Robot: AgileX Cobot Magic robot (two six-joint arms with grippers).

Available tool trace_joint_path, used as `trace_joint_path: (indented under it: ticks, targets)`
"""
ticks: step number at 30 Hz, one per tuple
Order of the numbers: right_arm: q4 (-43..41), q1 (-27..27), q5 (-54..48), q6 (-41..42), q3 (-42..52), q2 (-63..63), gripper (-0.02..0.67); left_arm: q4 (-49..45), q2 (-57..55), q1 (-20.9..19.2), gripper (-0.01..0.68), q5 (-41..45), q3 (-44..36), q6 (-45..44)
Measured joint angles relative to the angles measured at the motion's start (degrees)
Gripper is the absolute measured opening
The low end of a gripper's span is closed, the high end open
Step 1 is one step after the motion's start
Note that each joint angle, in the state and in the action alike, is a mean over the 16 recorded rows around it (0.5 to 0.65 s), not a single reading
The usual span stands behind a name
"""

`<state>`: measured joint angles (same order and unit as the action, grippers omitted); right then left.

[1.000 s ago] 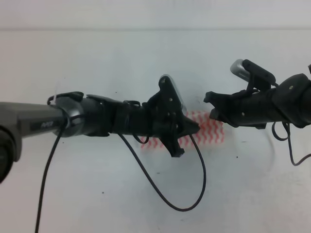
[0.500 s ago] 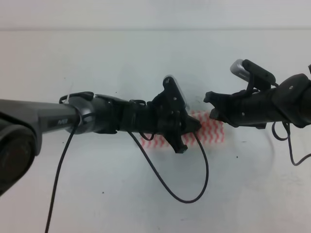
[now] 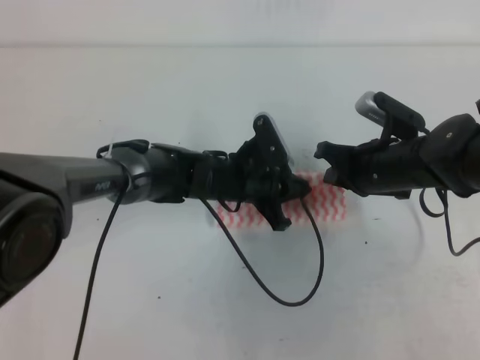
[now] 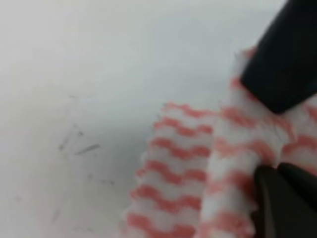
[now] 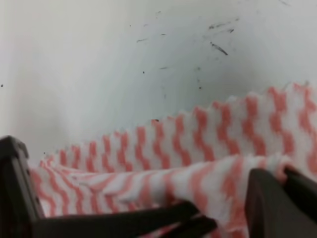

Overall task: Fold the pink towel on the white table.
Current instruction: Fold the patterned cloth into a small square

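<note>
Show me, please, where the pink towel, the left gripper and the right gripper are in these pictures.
pink towel (image 3: 328,204), exterior high view, on the striped cloth showing between the two arms.
left gripper (image 4: 277,144), left wrist view, between the two dark fingertips pinching a fold.
right gripper (image 3: 324,161), exterior high view, at its dark tip.

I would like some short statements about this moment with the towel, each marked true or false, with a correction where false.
1. The pink towel lies on the white table. True.
2. The left tool pinches a fold of the towel. True.
3. The towel is plain blue. False: it has pink-red and white zigzag stripes.
4. The right tool hangs far from the towel. False: its fingers grip raised cloth.
5. A loose black cable hangs under the left arm. True.
</note>
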<state>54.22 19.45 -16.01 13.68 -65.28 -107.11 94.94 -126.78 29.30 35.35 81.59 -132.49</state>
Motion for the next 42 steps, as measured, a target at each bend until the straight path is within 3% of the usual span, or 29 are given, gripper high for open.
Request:
trace_joint_path:
  ticks: [28,34,42]
  targets:
    - [0.4,-0.1,4.1,0.3,-0.1,0.3,0.023,4.5,0.9,0.0,0.0,-5.2,0.7,-5.6]
    - [-0.3,-0.1,1.6,1.8,-1.0,0.3,0.018,1.1,4.7,0.0,0.0,-10.4,0.5,2.5]
    - [-3.0,-0.1,-3.9,4.0,-2.7,0.3,0.006,-13.0,12.7,0.0,0.0,-14.6,-2.8,24.8]
